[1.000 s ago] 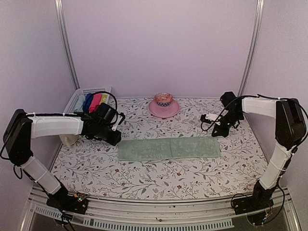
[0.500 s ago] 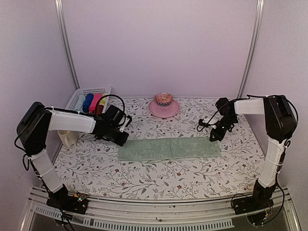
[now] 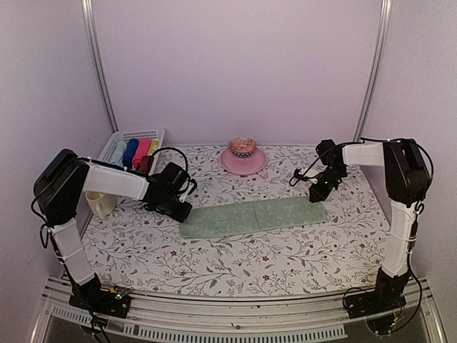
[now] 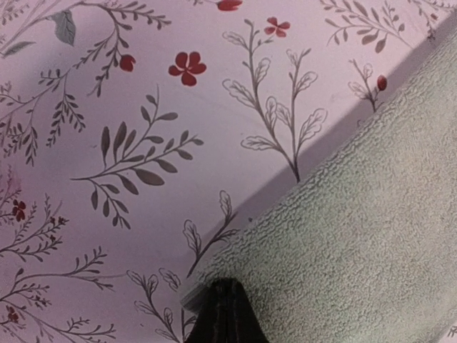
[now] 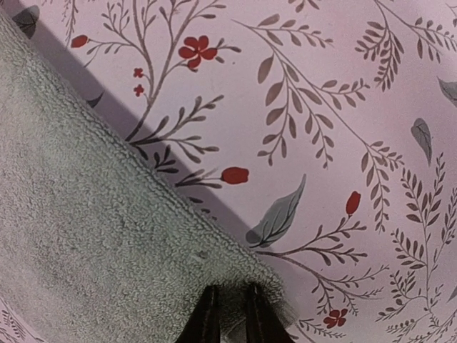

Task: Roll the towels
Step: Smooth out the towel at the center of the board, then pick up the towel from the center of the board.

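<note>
A pale green towel [image 3: 250, 218], folded into a long strip, lies across the middle of the floral table cover, its right end slightly farther back than its left. My left gripper [image 3: 184, 213] is low at the strip's far left corner. In the left wrist view the left gripper [image 4: 227, 296] is shut on the edge of the towel [image 4: 357, 236]. My right gripper [image 3: 315, 195] is at the far right corner. The right wrist view shows the right gripper [image 5: 230, 313] with its two dark fingers slightly apart at the corner of the towel [image 5: 86, 243].
A white basket [image 3: 114, 143] with several coloured rolled cloths stands at the back left. A pale cup [image 3: 100, 204] sits near the left arm. A pink stand with a small bowl [image 3: 243, 157] is at the back centre. The booth walls close in on both sides.
Both grippers came down onto the towel's far corners and the left one closed. The towel now lies skewed, its right end pulled back and inward.
</note>
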Tool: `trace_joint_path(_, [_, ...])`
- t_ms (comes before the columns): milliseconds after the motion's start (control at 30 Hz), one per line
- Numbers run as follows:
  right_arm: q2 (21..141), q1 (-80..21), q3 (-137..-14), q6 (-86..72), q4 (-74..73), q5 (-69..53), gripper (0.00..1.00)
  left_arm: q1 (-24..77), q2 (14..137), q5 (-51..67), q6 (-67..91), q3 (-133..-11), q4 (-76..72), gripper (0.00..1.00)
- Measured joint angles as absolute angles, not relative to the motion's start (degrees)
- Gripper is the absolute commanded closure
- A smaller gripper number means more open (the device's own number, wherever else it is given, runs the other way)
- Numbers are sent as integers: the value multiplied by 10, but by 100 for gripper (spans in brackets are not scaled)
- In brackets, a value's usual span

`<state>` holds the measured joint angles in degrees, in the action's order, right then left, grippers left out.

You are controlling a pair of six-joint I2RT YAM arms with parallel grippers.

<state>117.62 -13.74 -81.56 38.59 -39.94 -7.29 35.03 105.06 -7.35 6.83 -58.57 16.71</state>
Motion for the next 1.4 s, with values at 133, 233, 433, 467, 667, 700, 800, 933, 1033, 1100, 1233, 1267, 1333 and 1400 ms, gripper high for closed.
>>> trace_joint_path(133, [1178,-137,-820,376,-396,-58,60,352,1051,-80,63,-586,167,62])
trace_joint_path(233, [1169,-135,-820,369,-395,-52,46,352,1051,-84,66,-586,165,38])
trace_joint_path(433, [1097,-97,-801,348,-395,-103,41,364,1032,-97,72,-585,167,17])
trace_joint_path(467, [1084,-86,-796,344,-394,-118,41,370,1025,-101,72,-584,167,9])
trace_joint_path(667, [1061,-43,-742,325,-390,-173,37,414,977,-143,80,-571,153,3])
trace_joint_path(700, [1062,-41,-727,322,-390,-181,36,419,970,-149,81,-566,149,3])
trace_joint_path(800, [1066,-43,-710,318,-397,-203,33,431,956,-164,82,-554,140,3])
trace_joint_path(933, [1076,-45,-709,310,-396,-234,31,440,939,-181,84,-538,133,3])
trace_joint_path(1033, [1087,-45,-709,306,-395,-244,30,445,926,-194,87,-527,128,3])
trace_joint_path(1100, [1097,-45,-709,303,-395,-246,31,449,920,-202,87,-523,127,3])
trace_joint_path(1233, [1110,-48,-709,297,-393,-248,31,456,908,-217,87,-519,127,3])
trace_joint_path(1267, [1110,-49,-709,296,-391,-248,31,457,905,-221,87,-519,127,3])
trace_joint_path(1333, [1111,-56,-709,294,-388,-246,32,458,903,-229,87,-519,127,3])
trace_joint_path(1400, [1113,-70,-709,293,-382,-243,35,459,903,-236,87,-519,127,3])
